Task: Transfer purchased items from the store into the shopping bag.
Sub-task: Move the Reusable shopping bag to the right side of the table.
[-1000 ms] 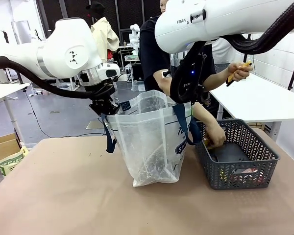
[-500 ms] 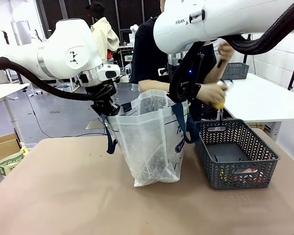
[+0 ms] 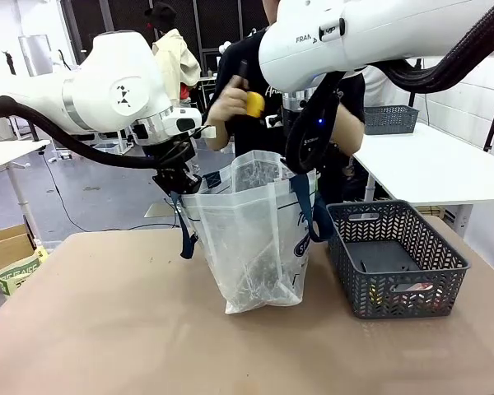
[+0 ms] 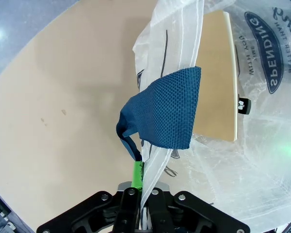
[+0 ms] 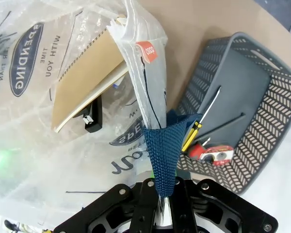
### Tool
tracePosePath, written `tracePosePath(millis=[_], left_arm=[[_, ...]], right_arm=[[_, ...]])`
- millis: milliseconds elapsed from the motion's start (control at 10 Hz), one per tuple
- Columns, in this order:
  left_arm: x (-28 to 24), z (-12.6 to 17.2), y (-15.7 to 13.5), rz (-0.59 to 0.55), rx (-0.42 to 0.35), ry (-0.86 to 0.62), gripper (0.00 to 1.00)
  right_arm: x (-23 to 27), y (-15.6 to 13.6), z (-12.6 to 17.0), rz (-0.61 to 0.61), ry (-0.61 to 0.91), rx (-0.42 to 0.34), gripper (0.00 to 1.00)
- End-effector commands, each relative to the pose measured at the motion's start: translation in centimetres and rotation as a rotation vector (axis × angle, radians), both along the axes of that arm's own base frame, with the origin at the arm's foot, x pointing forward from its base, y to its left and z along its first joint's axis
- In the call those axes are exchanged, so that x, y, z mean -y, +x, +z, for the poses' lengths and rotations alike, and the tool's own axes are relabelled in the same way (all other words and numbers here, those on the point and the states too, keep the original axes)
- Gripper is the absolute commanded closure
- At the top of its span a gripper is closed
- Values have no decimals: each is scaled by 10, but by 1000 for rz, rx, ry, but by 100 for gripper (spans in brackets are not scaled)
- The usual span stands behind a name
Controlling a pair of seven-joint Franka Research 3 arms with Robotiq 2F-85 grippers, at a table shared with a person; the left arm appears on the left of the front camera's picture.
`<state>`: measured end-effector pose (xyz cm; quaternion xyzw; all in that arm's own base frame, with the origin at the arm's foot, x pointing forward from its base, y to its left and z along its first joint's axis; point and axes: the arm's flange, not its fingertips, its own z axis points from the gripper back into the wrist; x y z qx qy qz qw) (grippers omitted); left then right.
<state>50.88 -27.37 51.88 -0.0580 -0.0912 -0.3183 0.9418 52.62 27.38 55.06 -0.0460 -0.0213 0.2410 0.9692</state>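
Holding bag (image 3: 247, 239) upright mid-table, just beside basket (image 3: 445, 255) on its left, mouth spread upward. Pinching its left rim by the strap with left gripper (image 3: 177, 183), jaws clamped on the plastic. Pinching the opposite strap with right gripper (image 3: 306, 171), clamped likewise. Facing a hand (image 3: 226, 107) with a yellow item (image 3: 253, 104) above the mouth, nearer the left gripper, dark end pointing up. Needing, likely, just a straight drop between both grippers.
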Motion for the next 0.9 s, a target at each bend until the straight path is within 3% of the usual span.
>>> tracePosePath(millis=[0,800], left_arm=[[0,-1,0,-2,-1,2,100],[0,-1,0,-2,-1,2,100]], right_arm=[[0,0,0,1,1,1,100],[0,0,0,1,1,1,100]])
